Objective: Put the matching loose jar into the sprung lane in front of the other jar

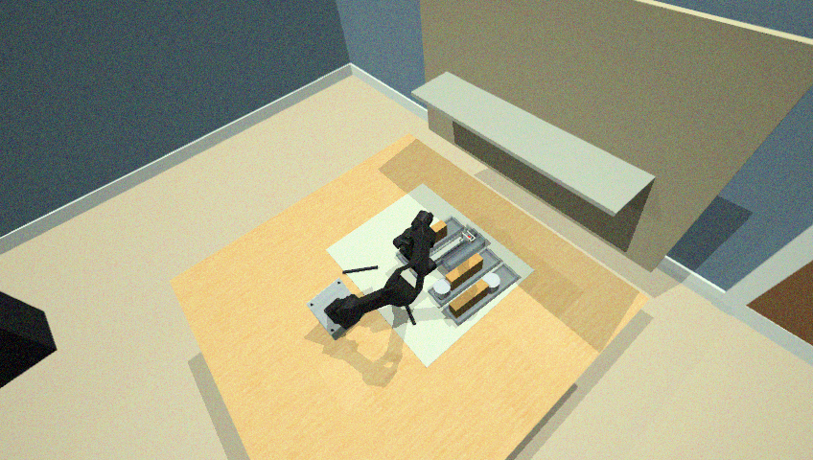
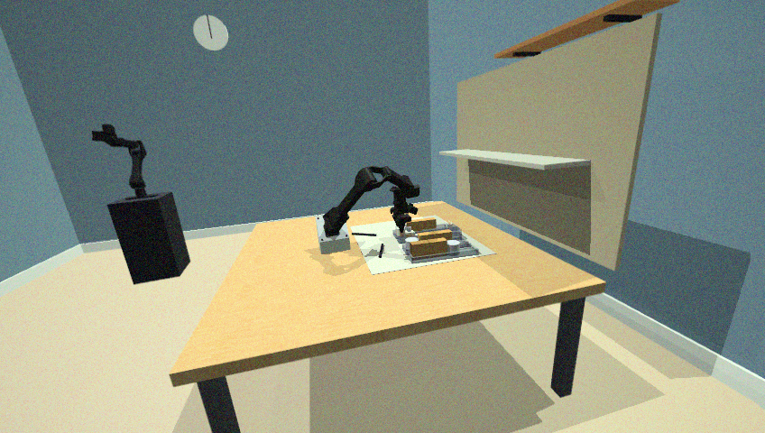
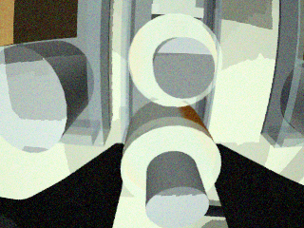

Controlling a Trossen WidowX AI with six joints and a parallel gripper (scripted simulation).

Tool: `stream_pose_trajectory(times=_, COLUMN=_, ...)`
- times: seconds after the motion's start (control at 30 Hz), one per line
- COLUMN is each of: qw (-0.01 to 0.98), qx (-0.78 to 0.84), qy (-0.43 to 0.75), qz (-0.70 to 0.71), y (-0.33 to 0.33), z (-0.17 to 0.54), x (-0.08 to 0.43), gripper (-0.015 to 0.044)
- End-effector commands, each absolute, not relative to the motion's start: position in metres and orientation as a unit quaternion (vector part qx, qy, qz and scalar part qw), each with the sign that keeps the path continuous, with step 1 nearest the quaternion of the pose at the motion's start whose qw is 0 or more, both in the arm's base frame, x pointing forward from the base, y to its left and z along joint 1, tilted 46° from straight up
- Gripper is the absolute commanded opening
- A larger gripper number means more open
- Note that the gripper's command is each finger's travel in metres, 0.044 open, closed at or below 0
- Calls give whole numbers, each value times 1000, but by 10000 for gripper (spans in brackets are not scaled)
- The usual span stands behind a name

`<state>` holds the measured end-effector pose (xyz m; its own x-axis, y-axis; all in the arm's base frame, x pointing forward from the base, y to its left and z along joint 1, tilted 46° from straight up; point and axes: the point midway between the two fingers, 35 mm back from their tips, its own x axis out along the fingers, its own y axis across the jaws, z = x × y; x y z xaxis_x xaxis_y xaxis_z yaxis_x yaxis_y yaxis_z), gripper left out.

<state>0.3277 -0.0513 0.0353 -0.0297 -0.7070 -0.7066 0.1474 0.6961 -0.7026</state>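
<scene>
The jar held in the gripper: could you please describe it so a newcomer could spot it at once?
On the pale mat beside the grey lane tray, follow the black arm to its gripper. The jar there is cream with a grey lid, and unlike its neighbours it sits between black fingers.

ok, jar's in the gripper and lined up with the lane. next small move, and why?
Probably a slow push forward along the lane. In the wrist view the gripper is shut on the held jar, centred between the lane rails, with the matching jar straight ahead. The held jar seems to sit at or just short of it, so easing in should push the row back without the pusher snapping.
</scene>
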Motion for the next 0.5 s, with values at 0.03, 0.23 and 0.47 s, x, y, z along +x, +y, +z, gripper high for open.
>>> stream_pose_trajectory(times=0.03, qw=669, qx=-218, qy=630, qz=-327, y=-52, z=40, x=337, gripper=0)
stream_pose_trajectory(times=0.23, qw=670, qx=-218, qy=630, qz=-327, y=-52, z=41, x=339, gripper=0)
stream_pose_trajectory(times=0.47, qw=670, qx=-218, qy=630, qz=-327, y=-52, z=42, x=342, gripper=0)
